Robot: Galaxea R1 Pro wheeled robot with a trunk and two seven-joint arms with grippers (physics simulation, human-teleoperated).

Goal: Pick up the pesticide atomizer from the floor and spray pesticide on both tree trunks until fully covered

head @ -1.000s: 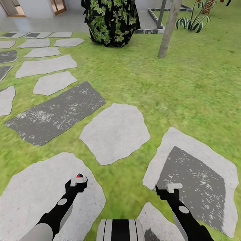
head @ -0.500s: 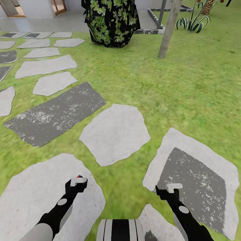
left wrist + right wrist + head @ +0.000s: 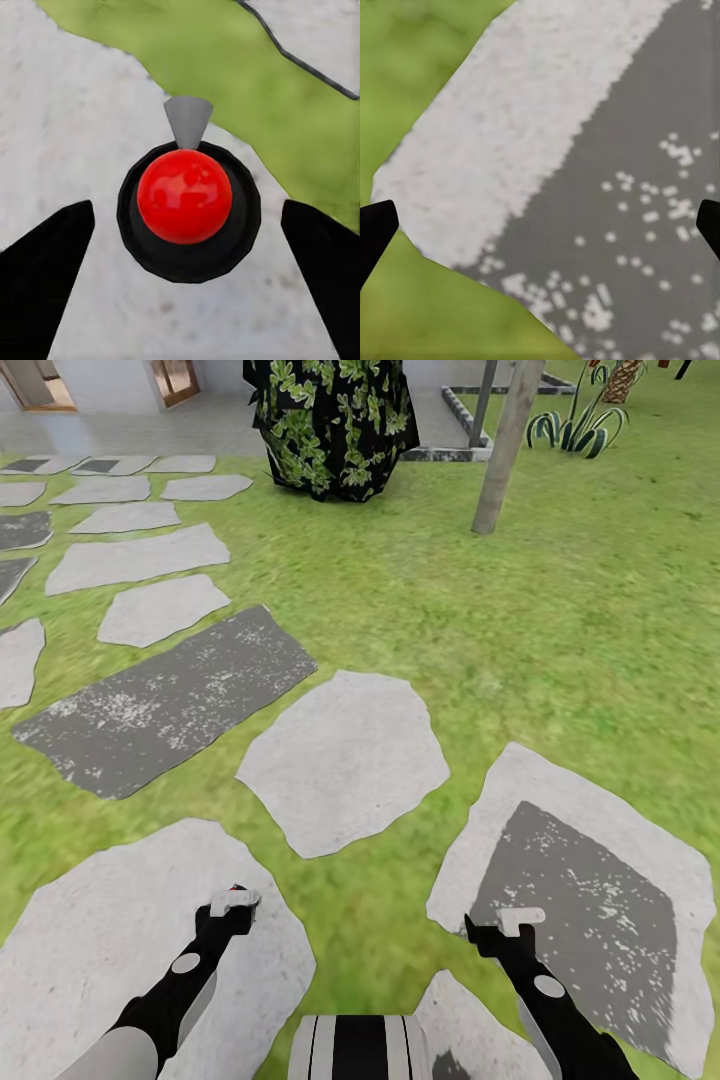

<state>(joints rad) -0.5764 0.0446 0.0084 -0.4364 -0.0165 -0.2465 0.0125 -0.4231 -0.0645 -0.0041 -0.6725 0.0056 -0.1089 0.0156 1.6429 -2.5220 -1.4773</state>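
Two arms: both black arms reach forward and down over the paved lawn.
Left tool [image 3: 187, 240]: its dark fingers [image 3: 45, 277] stand wide apart, holding nothing, poised directly above the atomizer.
Pesticide atomizer [image 3: 184, 196]: a round black body with a glossy red dome on top and a grey wedge nozzle stands on a pale grey flagstone [image 3: 100, 940], between the spread fingers, not touched.
Right tool [image 3: 540, 232]: spread wide and empty over a dark speckled grey flagstone [image 3: 590, 920].
Tree trunk [image 3: 505, 450]: a smooth grey-tan column rises from green grass [image 3: 560, 630], well apart, far ahead to the right.
Bush [image 3: 330, 420]: dark, leafy, near the paved edge.
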